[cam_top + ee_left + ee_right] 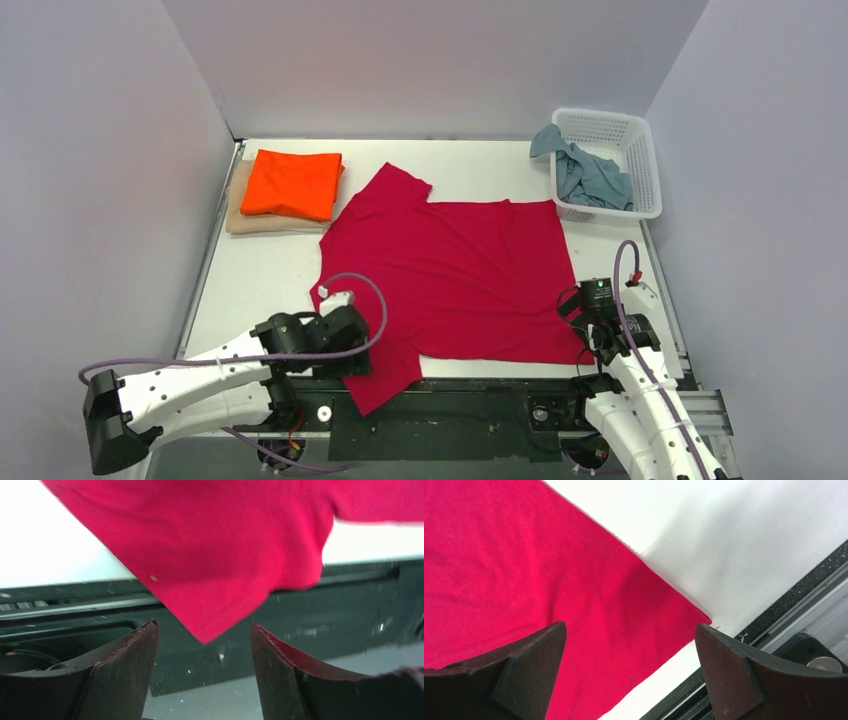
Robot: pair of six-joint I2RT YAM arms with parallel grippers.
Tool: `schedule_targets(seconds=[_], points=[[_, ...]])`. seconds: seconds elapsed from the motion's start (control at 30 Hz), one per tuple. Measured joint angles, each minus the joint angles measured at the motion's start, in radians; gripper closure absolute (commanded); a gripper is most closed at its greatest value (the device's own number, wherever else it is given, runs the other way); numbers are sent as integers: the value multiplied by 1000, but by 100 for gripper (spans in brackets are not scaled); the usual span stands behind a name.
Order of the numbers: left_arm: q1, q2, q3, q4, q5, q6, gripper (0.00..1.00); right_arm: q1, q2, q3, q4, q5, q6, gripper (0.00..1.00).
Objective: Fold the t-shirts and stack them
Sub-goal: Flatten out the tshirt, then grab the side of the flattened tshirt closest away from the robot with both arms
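Red cloth fills the middle of the table (260, 290): the red shirt (450, 270) is spread flat with its long axis running left to right, sleeves at my left end and the hem at my right. That layout is what the next move hangs on, I think, because each arm has its own near corner.

The left claw (202, 627) is spread wide and holds nothing. The near sleeve spills over the table's front edge onto the black rail, and in the left wrist view its tip hangs just ahead of the gap between the fingers. The right claw (629, 625) is also wide open and empty, poised above the cloth, with the near hem corner just off to the right of its fingers.

So the left arm is closer to the sleeve and the right arm to the hem corner. I'd judge a fold away from me, with both near points pinched together.

At the far left, the orange shirt (292, 183) sits folded on the beige shirt (245, 215). The grey-blue shirt (590, 175) is crumpled in the basket (645, 150), partly draped over its rim.
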Motion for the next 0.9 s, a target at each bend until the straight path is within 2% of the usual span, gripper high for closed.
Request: schedule_targets(seconds=[0.1,0.17,0.27,0.53,0.7,0.77,0.83,0.87,0.9], points=[[-142,-39,-56,36,58,-68,34,-12,2,-4,-9,0,8,7],[-199,-27,-84,67,85,-101,42,-17,2,-5,-13,0,13,8],[-256,38,-98,98,114,-135,44,-25,2,-5,-15,1,15,9],[-291,168,-108,169,152,-140,48,-43,7,-24,-14,2,18,10],[-299,238,-122,195,147,-142,56,-60,3,-41,-14,-17,29,10],[-305,269,-126,194,144,-142,62,-70,-5,-53,-14,-27,39,10],[-311,286,-117,183,135,-141,81,-78,-10,-63,-14,-38,48,10],[-315,298,-110,172,127,-138,97,-79,-11,-69,-14,-45,54,10],[-320,311,-102,156,118,-136,100,-80,-13,-74,-15,-53,61,11]])
